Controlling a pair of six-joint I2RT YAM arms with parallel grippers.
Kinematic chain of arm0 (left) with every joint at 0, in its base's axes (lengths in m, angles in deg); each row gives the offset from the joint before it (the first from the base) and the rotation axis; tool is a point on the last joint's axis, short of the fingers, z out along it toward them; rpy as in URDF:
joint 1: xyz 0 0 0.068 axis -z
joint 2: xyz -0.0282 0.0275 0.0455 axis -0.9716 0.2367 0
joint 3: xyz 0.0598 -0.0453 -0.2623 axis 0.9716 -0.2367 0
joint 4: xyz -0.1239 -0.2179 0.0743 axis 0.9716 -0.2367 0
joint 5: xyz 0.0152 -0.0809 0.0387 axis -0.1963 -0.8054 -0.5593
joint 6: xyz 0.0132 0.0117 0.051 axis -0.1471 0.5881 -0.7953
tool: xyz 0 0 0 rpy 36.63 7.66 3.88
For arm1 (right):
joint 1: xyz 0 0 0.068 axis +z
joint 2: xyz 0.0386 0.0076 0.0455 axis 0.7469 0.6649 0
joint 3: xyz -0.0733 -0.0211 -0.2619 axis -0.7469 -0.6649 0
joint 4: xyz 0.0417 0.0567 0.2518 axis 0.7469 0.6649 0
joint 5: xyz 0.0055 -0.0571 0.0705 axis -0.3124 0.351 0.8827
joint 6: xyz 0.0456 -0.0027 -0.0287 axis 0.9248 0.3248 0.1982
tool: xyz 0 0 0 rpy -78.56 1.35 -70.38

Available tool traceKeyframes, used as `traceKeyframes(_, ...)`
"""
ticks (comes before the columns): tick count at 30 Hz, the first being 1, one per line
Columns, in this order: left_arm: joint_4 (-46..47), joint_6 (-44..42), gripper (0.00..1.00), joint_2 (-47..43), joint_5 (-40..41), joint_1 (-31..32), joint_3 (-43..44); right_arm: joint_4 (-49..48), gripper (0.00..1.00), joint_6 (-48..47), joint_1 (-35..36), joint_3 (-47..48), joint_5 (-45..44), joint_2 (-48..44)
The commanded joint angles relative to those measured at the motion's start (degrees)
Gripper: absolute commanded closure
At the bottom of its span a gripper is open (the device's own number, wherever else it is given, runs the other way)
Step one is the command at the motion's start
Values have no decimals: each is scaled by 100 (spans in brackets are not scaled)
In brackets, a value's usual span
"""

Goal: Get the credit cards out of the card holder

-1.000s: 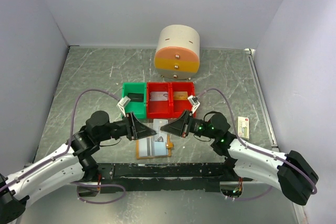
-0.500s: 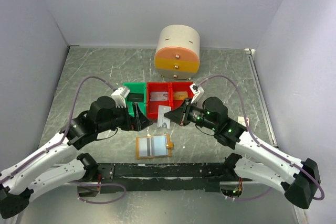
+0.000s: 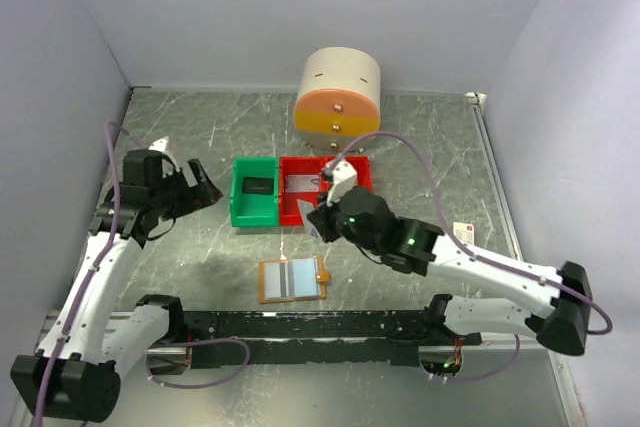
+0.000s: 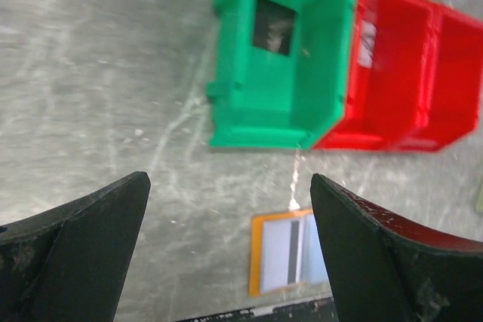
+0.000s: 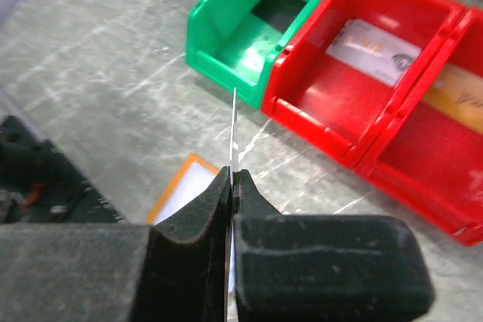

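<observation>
The card holder [image 3: 292, 279] lies open and flat on the table near the front edge, with an orange rim and pale blue pockets. A pale face with a dark stripe shows in it [image 4: 290, 250]. My right gripper [image 3: 320, 221] is shut on a thin pale credit card [image 5: 233, 130], seen edge-on. It hangs just in front of the bins, above and beyond the card holder [image 5: 177, 186]. My left gripper [image 3: 197, 187] is open and empty at the far left, well away from the holder. Its fingers [image 4: 90, 239] frame the holder from a distance.
A green bin [image 3: 255, 192] and a red bin [image 3: 300, 209] stand side by side behind the holder. The red bin holds a pale card [image 5: 373, 50], and a gold-orange card [image 5: 456, 90] lies in the red bin beside it. A round drawer unit [image 3: 338, 92] stands at the back. A small white box [image 3: 462, 233] lies at the right.
My left gripper opened and swung back to the far left. My right gripper carried a card towards the bins.
</observation>
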Motion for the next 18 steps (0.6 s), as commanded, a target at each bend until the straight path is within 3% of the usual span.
traceKeyframes(1, -61, -324, 1, -95, 131, -573, 58, 509, 100, -1463, 218, 749, -1288, 912)
traceKeyframes(8, 747, -446, 0, -1163, 746, -575, -625, 848, 100, -2747, -68, 1943, -1325, 2429)
traceKeyframes(14, 814, -377, 0, -1398, 648, -574, -738, -87, 100, -3530, -712, 1820, -756, 2686)
traceKeyframes(18, 744, -403, 0, -1229, 706, -574, -663, -1130, 100, -4202, -1276, 1405, 567, 2567)
